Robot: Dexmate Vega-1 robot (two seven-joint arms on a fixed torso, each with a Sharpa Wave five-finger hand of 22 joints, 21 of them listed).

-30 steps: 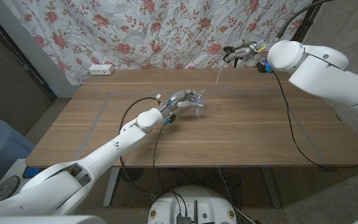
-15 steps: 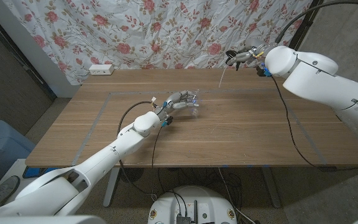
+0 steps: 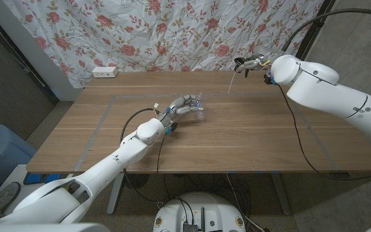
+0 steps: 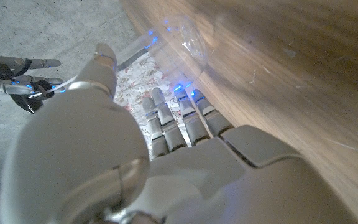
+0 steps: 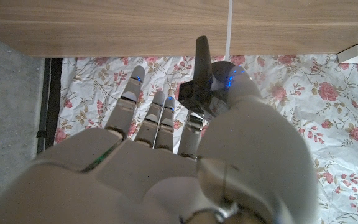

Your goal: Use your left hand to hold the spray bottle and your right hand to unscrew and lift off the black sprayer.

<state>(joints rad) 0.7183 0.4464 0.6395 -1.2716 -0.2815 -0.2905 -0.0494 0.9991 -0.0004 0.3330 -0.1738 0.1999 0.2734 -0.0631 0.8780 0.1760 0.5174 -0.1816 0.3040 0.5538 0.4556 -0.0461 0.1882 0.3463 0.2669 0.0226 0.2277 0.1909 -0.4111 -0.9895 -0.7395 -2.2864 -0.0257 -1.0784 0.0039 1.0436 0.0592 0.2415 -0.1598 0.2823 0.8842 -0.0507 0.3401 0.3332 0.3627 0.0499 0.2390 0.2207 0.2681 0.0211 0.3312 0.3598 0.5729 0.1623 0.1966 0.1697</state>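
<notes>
Two white robot arms with grey jointed robot hands.
Smooth rounded white shells; a black cable loops along each arm; small blue lights glow on the left robot hand (image 3: pixel 184 104) and right robot hand (image 3: pixel 250 63).

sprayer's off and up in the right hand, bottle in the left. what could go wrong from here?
1. The right hand holds the black sprayer high over the table's far edge, its thin dip tube hanging free. A slip could drop it off the back.
2. The clear bottle is open in the left hand and seems tilted; any liquid could spill onto the table.
3. The bottle looks thin and see-through; a tight squeeze might crush it.
</notes>
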